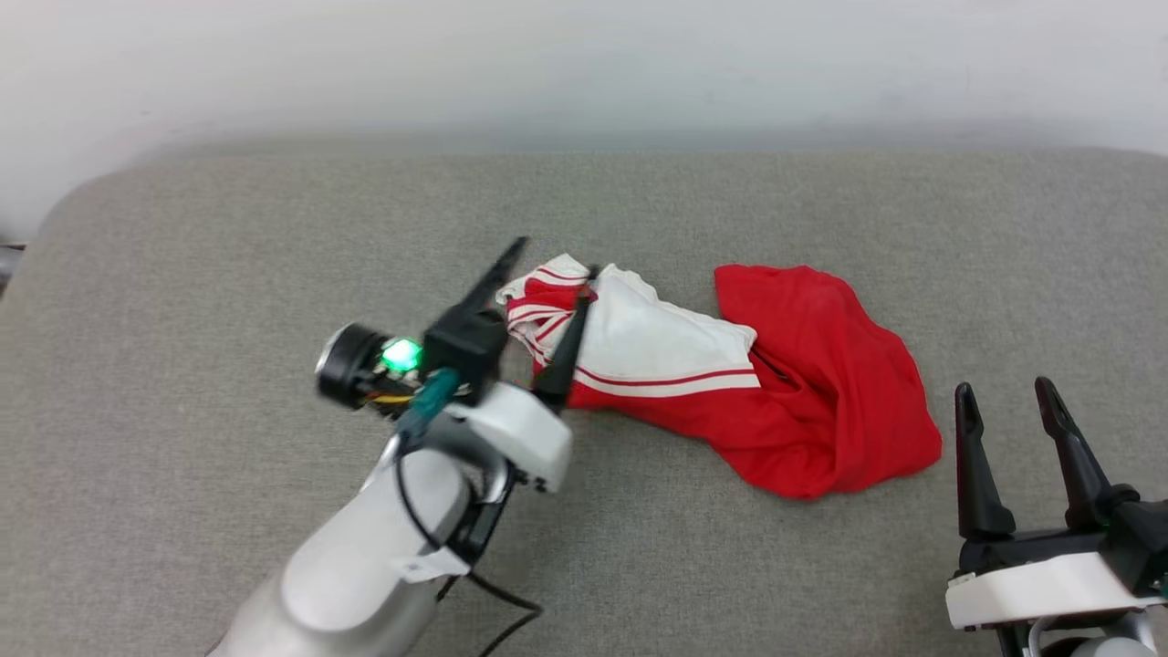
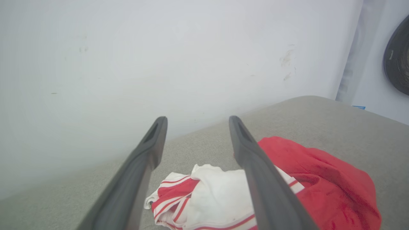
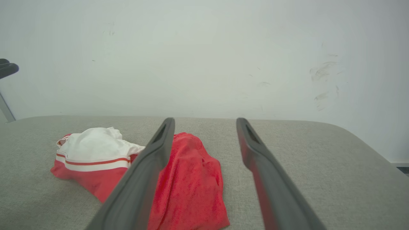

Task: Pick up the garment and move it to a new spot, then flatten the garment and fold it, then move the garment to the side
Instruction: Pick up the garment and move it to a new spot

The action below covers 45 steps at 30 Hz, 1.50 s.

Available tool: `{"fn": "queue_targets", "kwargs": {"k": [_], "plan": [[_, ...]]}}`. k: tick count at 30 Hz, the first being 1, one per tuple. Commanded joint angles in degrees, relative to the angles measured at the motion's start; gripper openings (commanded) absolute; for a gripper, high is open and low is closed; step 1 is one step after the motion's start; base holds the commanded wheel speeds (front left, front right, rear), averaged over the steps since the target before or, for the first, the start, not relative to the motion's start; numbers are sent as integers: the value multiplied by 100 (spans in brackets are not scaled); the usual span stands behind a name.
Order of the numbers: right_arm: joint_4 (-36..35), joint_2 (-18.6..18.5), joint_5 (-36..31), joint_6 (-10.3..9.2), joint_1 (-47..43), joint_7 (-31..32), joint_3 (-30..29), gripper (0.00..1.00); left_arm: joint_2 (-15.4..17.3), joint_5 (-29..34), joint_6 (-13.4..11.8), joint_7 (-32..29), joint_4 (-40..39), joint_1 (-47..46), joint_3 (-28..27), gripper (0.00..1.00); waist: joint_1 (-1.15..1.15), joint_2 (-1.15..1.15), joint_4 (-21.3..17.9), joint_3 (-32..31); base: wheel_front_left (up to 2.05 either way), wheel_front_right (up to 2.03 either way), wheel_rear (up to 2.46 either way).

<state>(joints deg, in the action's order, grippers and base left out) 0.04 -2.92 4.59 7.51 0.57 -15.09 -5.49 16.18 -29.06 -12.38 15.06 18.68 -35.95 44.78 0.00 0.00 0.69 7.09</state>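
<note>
The garment (image 1: 776, 374), a red jersey with white sleeves and red-white striped trim, lies crumpled in a heap on the grey padded surface (image 1: 228, 274). My left gripper (image 1: 555, 257) hovers open over its left end, its two fingers astride the striped white sleeve, nothing held. In the left wrist view the garment (image 2: 217, 198) lies below and between the spread fingers of the left gripper (image 2: 196, 124). My right gripper (image 1: 1006, 394) stands open at the lower right, just off the garment's right edge. The right wrist view shows the garment (image 3: 191, 179) behind the open right gripper (image 3: 205, 124).
A pale wall (image 1: 584, 64) runs along the surface's far edge. The surface's rounded left corner (image 1: 64, 210) is near the picture's edge. A dark round object (image 2: 397, 57) sits beyond the right corner in the left wrist view. A dark bar (image 3: 6, 68) pokes in at the right wrist view's left.
</note>
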Motion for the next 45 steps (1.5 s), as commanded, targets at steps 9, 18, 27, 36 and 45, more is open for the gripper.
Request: {"fn": "queue_targets", "kwargs": {"k": [9, 18, 27, 36, 45], "plan": [[76, 7, 101, -4, -289, -12, 83, 100, 191, 564, -344, 15, -914, 1554, -1519, 100, 0, 0, 217, -356, 0, 0, 0], [184, 8, 230, -4, -448, -12, 149, 100, -39, 1154, -198, 15, -1329, 2719, -2635, 100, 0, 0, 262, -536, 0, 0, 0], [249, 8, 395, -4, -576, -12, 243, 100, -379, 1559, 157, 16, -1410, 3624, -3295, 100, 0, 0, 217, -673, 0, 0, 0], [413, 8, 462, -4, -692, -12, 347, 100, -683, 1902, 485, 16, -1306, 3939, -3584, 100, 0, 0, 222, -709, 0, 0, 0], [543, 8, 491, -4, -771, -12, 364, 100, -903, 2127, 741, 16, -1239, 4000, -3822, 100, 0, 0, 223, -722, 0, 0, 0]]}}
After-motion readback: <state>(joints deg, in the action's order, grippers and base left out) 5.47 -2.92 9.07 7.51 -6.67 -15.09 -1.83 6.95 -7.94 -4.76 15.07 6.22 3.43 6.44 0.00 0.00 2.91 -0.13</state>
